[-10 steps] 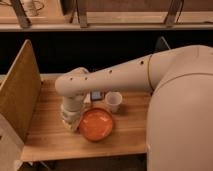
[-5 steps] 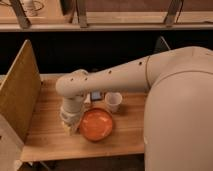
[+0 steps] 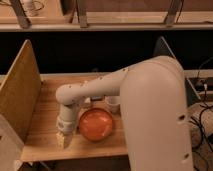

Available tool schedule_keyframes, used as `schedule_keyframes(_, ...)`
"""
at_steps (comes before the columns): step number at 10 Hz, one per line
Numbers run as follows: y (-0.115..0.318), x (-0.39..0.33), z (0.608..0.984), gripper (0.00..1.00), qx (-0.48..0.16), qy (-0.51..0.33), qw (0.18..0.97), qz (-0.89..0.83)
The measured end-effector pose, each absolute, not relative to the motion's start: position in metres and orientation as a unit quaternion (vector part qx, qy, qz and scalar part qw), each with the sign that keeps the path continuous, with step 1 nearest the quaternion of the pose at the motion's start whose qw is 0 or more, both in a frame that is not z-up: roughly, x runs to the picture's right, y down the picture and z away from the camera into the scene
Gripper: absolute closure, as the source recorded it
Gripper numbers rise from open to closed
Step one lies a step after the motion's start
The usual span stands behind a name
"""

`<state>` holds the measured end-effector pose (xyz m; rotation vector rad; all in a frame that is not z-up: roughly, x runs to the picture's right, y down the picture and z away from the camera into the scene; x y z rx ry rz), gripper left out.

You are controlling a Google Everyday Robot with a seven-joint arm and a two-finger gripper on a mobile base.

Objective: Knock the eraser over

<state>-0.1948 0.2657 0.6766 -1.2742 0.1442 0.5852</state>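
My gripper (image 3: 64, 141) hangs from the white wrist at the front left of the wooden table (image 3: 47, 107), pointing down well above the tabletop, just left of the orange plate (image 3: 96, 124). The black eraser does not show; the arm and wrist cover the part of the table behind the gripper. A small blue block (image 3: 95, 97) peeks out under the forearm, beside a white cup (image 3: 113, 103).
A tall wooden panel (image 3: 19, 97) walls the table's left side. The table's front edge runs just below the gripper. My large white arm body (image 3: 155, 115) fills the right side. A dark panel (image 3: 165, 47) stands at the back right.
The wrist and gripper have dropped lower and come slightly toward the table's front edge. The plate and cup have not moved.
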Motion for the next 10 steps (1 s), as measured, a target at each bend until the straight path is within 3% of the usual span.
schedule_keyframes(3,0.266,-0.189,0.721,1.0,-0.577,0.078,0.77,0.26)
schedule_keyframes(10,0.199,-0.152,0.786,1.0,-0.476,0.111,0.833,0.259)
